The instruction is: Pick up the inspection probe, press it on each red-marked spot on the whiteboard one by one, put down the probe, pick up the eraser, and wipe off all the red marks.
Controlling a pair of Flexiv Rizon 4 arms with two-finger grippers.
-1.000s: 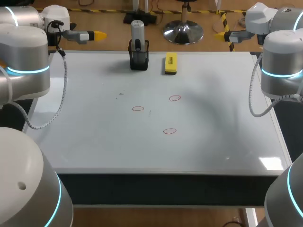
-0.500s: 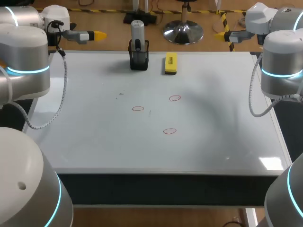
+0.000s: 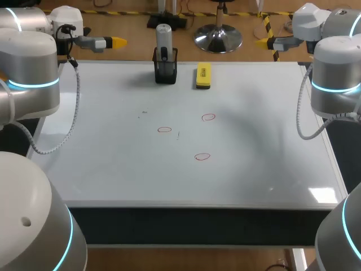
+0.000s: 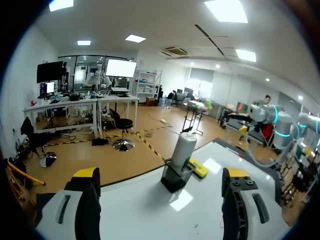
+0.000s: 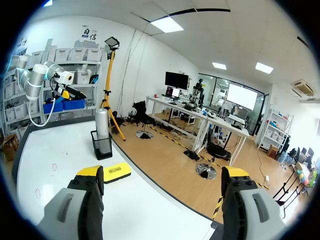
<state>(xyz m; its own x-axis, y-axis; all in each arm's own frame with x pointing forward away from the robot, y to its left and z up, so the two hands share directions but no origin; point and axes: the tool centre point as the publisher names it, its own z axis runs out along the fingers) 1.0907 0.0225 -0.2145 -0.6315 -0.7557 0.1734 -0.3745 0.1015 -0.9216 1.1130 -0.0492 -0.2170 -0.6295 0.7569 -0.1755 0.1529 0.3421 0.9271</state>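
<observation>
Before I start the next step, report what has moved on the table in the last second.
Nothing visibly changed. The left gripper and right gripper stay open near the whiteboard's far corners. The probe still stands in its holder with the eraser beside it, and the three red marks remain.

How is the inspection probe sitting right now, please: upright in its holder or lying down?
Upright: the inspection probe stands vertically in the black holder, its top rising above the rim.
</observation>
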